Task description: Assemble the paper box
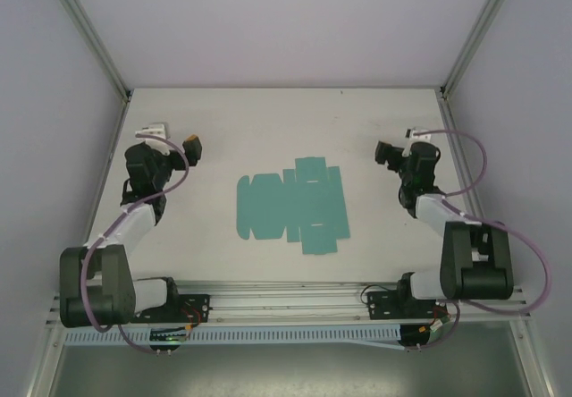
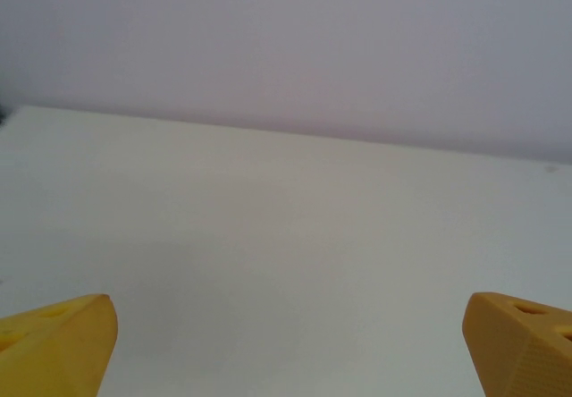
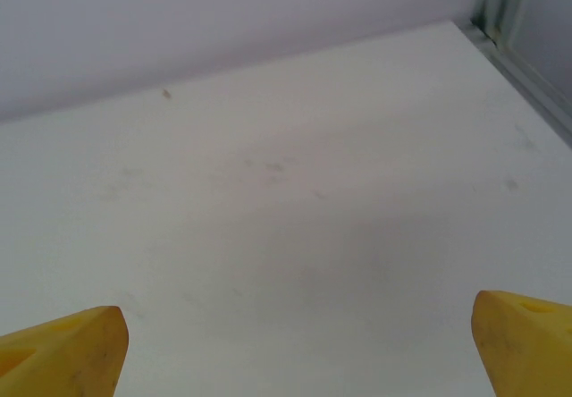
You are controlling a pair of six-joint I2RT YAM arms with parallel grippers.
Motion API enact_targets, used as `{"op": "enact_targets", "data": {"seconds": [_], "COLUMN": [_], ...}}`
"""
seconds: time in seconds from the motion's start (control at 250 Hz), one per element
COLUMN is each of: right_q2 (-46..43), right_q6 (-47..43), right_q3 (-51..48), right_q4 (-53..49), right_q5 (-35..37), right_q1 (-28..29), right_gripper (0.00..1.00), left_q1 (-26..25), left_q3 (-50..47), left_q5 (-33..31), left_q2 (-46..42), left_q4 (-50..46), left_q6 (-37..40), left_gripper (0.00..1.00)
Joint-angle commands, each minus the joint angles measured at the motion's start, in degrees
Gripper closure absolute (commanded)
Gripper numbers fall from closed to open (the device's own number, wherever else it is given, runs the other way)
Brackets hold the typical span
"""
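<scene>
The paper box (image 1: 291,205) lies flat on the white table as a teal die-cut sheet with flaps and rounded tabs, in the middle of the top view. My left gripper (image 1: 190,147) hangs well to its left, raised and pointing toward the back. Its yellow fingertips (image 2: 58,343) stand wide apart with bare table between them, so it is open. My right gripper (image 1: 387,154) is off to the sheet's right, also open. One yellow fingertip (image 3: 63,352) sits at each lower corner of the right wrist view, nothing held.
The white table (image 1: 268,120) is bounded by grey walls and aluminium frame posts (image 1: 460,57) at the back corners. A frame rail (image 3: 523,66) shows at the right edge of the right wrist view. Both arm bases sit on the rail (image 1: 286,294) at the near edge.
</scene>
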Motion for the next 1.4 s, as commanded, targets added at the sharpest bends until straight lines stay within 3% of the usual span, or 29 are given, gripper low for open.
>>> {"op": "enact_targets", "data": {"seconds": [0.0,0.124,0.316,0.448,0.919,1.243,1.395], "right_q2": [-1.83,-0.10,2.60,7.84,27.04,27.92,28.80], "right_q6": [4.92,11.29,18.83,22.54,23.77,26.37,26.92], "right_q3": [4.55,9.47,11.87,13.69,14.95,9.73,7.47], "right_q4": [-14.89,-25.09,-30.17,-34.89,-38.41,-35.27,-31.70], "right_q5": [-1.79,-8.60,-16.83,-17.12,-14.71,-13.71,-15.06], "right_q1": [3.38,7.34,16.12,19.58,17.19,17.13,17.28], "right_gripper": [0.06,0.15,0.22,0.38,0.58,0.60,0.60], "left_q1": [0.21,-2.16,-9.91,-13.08,-16.55,-19.08,-19.43], "left_q3": [1.39,3.68,8.76,10.39,15.11,17.52,17.53], "left_q5": [10.30,15.77,16.08,19.08,22.68,22.38,29.83], "left_q2": [1.22,3.96,9.75,15.27,25.05,28.08,28.72], "left_q4": [-14.29,-19.44,-30.46,-33.01,-38.15,-44.04,-36.70], "left_q6": [-11.99,-15.05,-15.03,-15.99,-15.70,-16.39,-19.83], "left_gripper": [0.01,0.01,0.01,0.01,0.01,0.01,0.02]}}
